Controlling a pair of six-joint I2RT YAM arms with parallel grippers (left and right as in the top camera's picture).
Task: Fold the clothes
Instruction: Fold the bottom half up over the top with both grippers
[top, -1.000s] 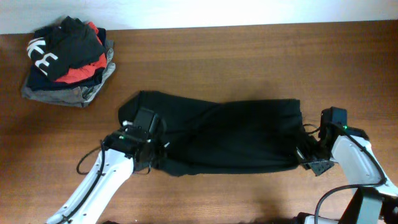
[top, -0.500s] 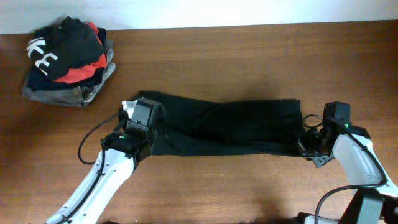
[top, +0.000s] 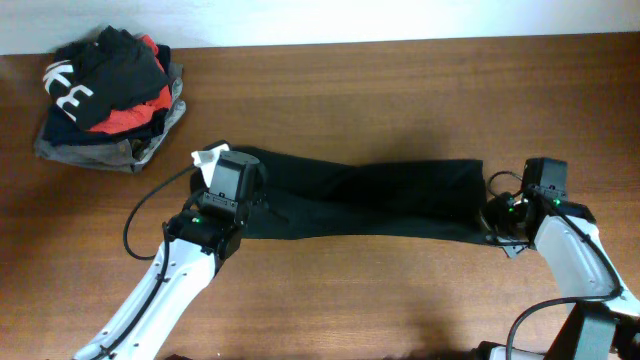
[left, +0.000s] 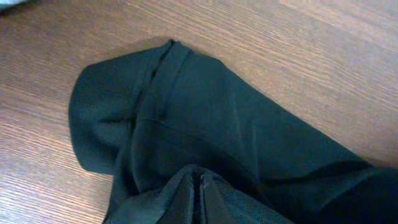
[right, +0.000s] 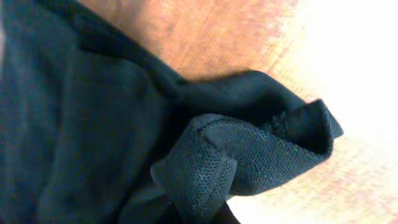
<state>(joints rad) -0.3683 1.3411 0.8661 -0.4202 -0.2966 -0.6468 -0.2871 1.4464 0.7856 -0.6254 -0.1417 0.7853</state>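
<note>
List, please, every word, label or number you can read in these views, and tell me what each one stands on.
"E", next to a curved, partly hidden letter: big white print on the black garment atop the pile; the rest is folded out of sight.
White patch at the left end of the black top: too small to show any text.
Black top: no lettering shows in any view.

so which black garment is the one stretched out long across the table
The long black top mid-table, held between left gripper and right gripper; the black garment with white letters sits crumpled on the pile.
</note>
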